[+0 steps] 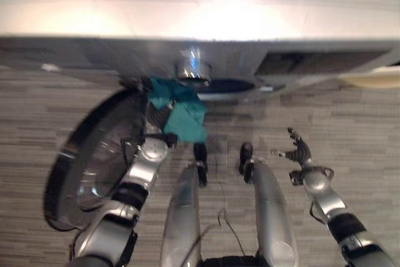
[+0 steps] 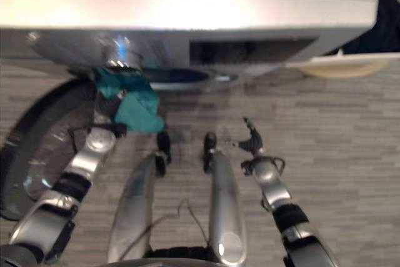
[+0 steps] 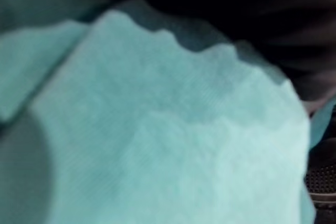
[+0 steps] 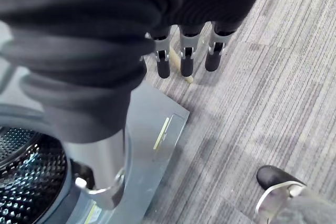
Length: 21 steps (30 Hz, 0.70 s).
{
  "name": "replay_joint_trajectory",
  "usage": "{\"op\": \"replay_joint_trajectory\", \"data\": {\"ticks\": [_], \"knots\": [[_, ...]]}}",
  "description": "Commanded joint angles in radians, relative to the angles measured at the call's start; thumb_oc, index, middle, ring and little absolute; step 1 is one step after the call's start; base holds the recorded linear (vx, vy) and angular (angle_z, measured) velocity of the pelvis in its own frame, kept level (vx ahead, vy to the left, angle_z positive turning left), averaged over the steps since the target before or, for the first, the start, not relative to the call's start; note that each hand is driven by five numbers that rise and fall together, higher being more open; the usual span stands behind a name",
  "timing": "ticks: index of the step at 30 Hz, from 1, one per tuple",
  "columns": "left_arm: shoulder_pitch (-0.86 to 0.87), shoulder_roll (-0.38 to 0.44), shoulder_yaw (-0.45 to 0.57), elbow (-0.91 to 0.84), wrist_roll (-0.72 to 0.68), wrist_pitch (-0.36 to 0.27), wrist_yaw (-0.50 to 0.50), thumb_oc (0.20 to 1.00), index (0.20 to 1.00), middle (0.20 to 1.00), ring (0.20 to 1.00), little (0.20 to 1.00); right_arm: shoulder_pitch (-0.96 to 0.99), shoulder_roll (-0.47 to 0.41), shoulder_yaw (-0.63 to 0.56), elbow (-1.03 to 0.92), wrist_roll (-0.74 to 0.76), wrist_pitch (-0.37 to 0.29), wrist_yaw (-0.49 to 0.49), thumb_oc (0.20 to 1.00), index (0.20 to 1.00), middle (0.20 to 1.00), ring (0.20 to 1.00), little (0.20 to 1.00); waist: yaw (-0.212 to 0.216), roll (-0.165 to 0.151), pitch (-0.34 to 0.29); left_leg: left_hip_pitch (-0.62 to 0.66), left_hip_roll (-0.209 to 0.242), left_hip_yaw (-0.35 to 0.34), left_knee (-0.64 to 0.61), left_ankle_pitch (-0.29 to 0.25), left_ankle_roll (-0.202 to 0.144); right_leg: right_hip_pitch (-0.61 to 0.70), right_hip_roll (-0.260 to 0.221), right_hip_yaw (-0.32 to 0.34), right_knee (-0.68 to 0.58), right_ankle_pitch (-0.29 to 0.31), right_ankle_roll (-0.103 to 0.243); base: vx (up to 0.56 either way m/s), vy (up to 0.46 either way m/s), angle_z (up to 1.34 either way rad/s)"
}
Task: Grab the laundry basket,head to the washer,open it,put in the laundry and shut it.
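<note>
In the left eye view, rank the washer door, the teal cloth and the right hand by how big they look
1. Washer door, clearly largest.
2. Teal cloth.
3. Right hand, smallest, though it is nearer the camera, so true size is unsure.

No text, label or number can be read anywhere.

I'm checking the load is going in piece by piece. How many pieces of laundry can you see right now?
1: a teal cloth at the left robot hand, just in front of the washer opening, beside the open door. More may be hidden inside the drum.
</note>
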<state>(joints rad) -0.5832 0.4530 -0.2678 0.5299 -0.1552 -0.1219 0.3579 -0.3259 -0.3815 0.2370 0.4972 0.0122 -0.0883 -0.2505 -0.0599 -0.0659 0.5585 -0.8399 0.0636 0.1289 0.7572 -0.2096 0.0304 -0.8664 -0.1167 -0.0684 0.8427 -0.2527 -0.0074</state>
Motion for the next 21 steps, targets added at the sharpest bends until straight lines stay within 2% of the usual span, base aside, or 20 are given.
{"op": "replay_joint_trajectory", "data": {"ticks": [1, 2, 3, 4, 5, 6, 8, 11, 12, 13, 14, 17, 21], "knots": [[-0.099, 0.042, -0.004, 0.009, 0.01, -0.04, 0.118, 0.2, 0.2, 0.2, 0.2, 0.2, 0.103, -0.033, 0.004, -0.118, 0.049, -0.064, -0.046, 1.0, 1.0, 1.0, 1.0, 1.0, -0.041, 0.036, -0.084, -0.111, 0.041, -0.049, 0.12, -0.062, -0.007, -0.083, 0.013, -0.004, 0.016, -0.053, 0.002, -0.05, -0.023, -0.11], [-0.161, 0.069, -0.01, 0.037, 0.013, -0.036, 0.136, 0.2, 0.2, 0.2, 0.2, 0.2, 0.105, -0.04, 0.004, -0.14, 0.052, -0.078, -0.044, 1.0, 1.0, 1.0, 1.0, 1.0, -0.05, 0.038, -0.083, -0.152, 0.049, -0.053, 0.163, -0.077, -0.004, -0.123, 0.013, 0.0, 0.053, -0.068, -0.002, -0.03, -0.031, -0.19], [-0.28, 0.138, -0.021, 0.097, 0.008, -0.036, 0.175, 0.2, 0.2, 0.2, 0.2, 0.2, 0.11, -0.046, 0.003, -0.162, 0.06, -0.102, -0.041, 1.0, 1.0, 1.0, 1.0, 1.0, -0.065, 0.042, -0.081, -0.223, 0.06, -0.068, 0.235, -0.105, 0.007, -0.194, 0.015, 0.005, 0.119, -0.091, -0.007, -0.01, -0.025, -0.19], [-0.286, 0.138, -0.024, 0.102, 0.007, -0.038, 0.175, 0.2, 0.2, 0.2, 0.2, 0.2, 0.108, -0.044, 0.001, -0.162, 0.06, -0.102, -0.041, 1.0, 1.0, 1.0, 1.0, 1.0, -0.064, 0.042, -0.082, -0.23, 0.061, -0.069, 0.241, -0.108, 0.007, -0.201, 0.015, 0.005, 0.124, -0.094, -0.007, 0.0, -0.028, -0.2], [-0.354, 0.174, -0.041, 0.135, 0.0, -0.037, 0.19, 0.2, 0.2, 0.2, 0.2, 0.2, 0.109, -0.047, 0.002, -0.171, 0.067, -0.116, -0.04, 1.0, 1.0, 1.0, 1.0, 1.0, -0.071, 0.046, -0.081, -0.26, 0.067, -0.077, 0.267, -0.118, 0.012, -0.23, 0.017, 0.006, 0.148, -0.105, -0.009, 0.02, -0.022, -0.13], [-0.467, 0.249, -0.075, 0.18, 0.003, -0.031, 0.218, 0.2, 0.2, 0.2, 0.2, 0.2, 0.108, -0.058, 0.002, -0.183, 0.081, -0.134, -0.033, 1.0, 1.0, 1.0, 1.0, 1.0, -0.084, 0.05, -0.079, -0.303, 0.075, -0.088, 0.309, -0.133, 0.02, -0.272, 0.021, 0.014, 0.188, -0.117, -0.01, 0.02, -0.022, -0.1], [-0.533, 0.278, -0.105, 0.21, -0.002, -0.03, 0.222, 0.2, 0.2, 0.2, 0.2, 0.2, 0.102, -0.061, 0.003, -0.182, 0.093, -0.143, -0.028, 1.0, 1.0, 1.0, 1.0, 1.0, -0.088, 0.05, -0.078, -0.334, 0.077, -0.098, 0.336, -0.14, 0.023, -0.297, 0.021, 0.013, 0.21, -0.122, -0.009, 0.02, -0.024, -0.09], [-0.712, 0.389, -0.21, 0.28, 0.058, -0.015, 0.242, 0.2, 0.2, 0.2, 0.2, 0.2, 0.09, -0.097, 0.003, -0.203, 0.122, -0.17, 0.001, 1.0, 1.0, 1.0, 1.0, 1.0, -0.108, 0.054, -0.081, -0.385, 0.085, -0.107, 0.372, -0.15, 0.023, -0.347, 0.029, 0.016, 0.241, -0.125, -0.008, 0.02, -0.02, -0.08], [-0.808, 0.434, -0.274, 0.337, 0.076, -0.01, 0.249, 0.818, 0.818, 0.818, 0.818, 0.818, 0.094, -0.114, 0.001, -0.222, 0.144, -0.186, 0.016, 1.0, 1.0, 1.0, 1.0, 1.0, -0.116, 0.055, -0.082, -0.412, 0.088, -0.112, 0.382, -0.151, 0.02, -0.37, 0.032, 0.014, 0.247, -0.124, -0.004, 0.0, 0.0, 0.0], [-0.816, 0.433, -0.28, 0.342, 0.074, -0.011, 0.249, 0.818, 0.818, 0.818, 0.818, 0.818, 0.093, -0.112, -0.001, -0.223, 0.145, -0.186, 0.016, 1.0, 1.0, 1.0, 1.0, 1.0, -0.114, 0.054, -0.082, -0.415, 0.088, -0.113, 0.383, -0.151, 0.02, -0.372, 0.032, 0.013, 0.247, -0.124, -0.004, 0.02, -0.006, -0.05], [-0.852, 0.441, -0.305, 0.366, 0.067, -0.007, 0.243, 1.0, 1.0, 1.0, 1.0, 1.0, 0.093, -0.122, 0.003, -0.223, 0.153, -0.19, 0.022, 1.0, 1.0, 1.0, 1.0, 1.0, -0.116, 0.054, -0.082, -0.428, 0.088, -0.117, 0.389, -0.151, 0.02, -0.38, 0.031, 0.01, 0.25, -0.122, -0.004, 0.01, -0.01, -0.08], [-0.908, 0.459, -0.349, 0.409, 0.075, -0.003, 0.222, 1.0, 1.0, 1.0, 1.0, 1.0, 0.096, -0.142, 0.015, -0.226, 0.161, -0.19, 0.035, 1.0, 1.0, 1.0, 1.0, 1.0, -0.121, 0.057, -0.086, -0.451, 0.089, -0.12, 0.391, -0.146, 0.015, -0.398, 0.032, 0.003, 0.25, -0.116, 0.0, 0.01, -0.013, -0.04], [-0.882, 0.435, -0.342, 0.424, 0.056, -0.011, 0.175, 1.0, 1.0, 1.0, 1.0, 1.0, 0.098, -0.15, 0.024, -0.214, 0.153, -0.184, 0.046, 1.0, 1.0, 1.0, 1.0, 1.0, -0.117, 0.058, -0.096, -0.458, 0.087, -0.121, 0.383, -0.138, 0.01, -0.404, 0.03, -0.004, 0.242, -0.112, -0.002, 0.01, -0.014, 0.03]]}}
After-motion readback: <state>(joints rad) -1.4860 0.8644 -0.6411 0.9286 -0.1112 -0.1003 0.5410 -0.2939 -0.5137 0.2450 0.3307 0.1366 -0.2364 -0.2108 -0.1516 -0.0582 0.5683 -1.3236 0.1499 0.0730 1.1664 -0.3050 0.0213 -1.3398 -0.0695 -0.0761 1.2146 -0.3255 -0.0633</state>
